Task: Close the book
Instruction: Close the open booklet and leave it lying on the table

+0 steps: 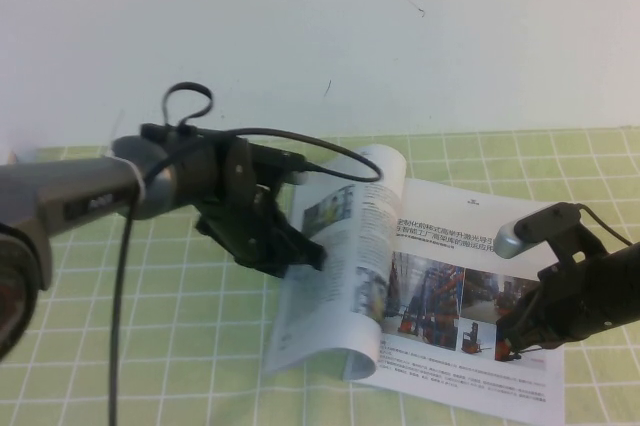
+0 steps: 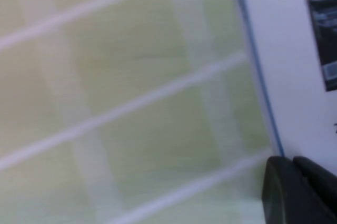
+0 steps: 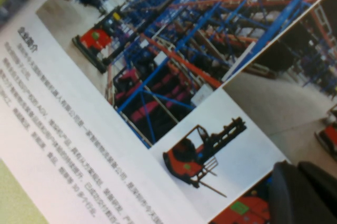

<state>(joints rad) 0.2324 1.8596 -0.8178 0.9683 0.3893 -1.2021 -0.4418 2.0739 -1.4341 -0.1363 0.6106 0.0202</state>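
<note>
while the book [image 1: 455, 246] lies open on the green mat [image 1: 150, 346], its right page [image 1: 480, 386] flat and its left page [image 1: 345, 246] raised and curled over toward the spine, the closing is only partly made. the left gripper [image 1: 305, 254] sits against the back of that raised page, on the side away from the spine; whether it is clamped on the paper or only propping it, i cannot tell. the right gripper [image 1: 508, 344] rests low on the right page of the book, by the forklift photos, and whether it is parted or together i cannot tell either.

to do this well, i judge the left arm should carry the page in an arc over the spine, not push straight across, since the thin paper already bows and could crease or slip off. the right gripper seems to be pinning the book against sliding, which helps, but it stands where the page must land; it would need to lift clear just ahead of the fold coming down.
</note>
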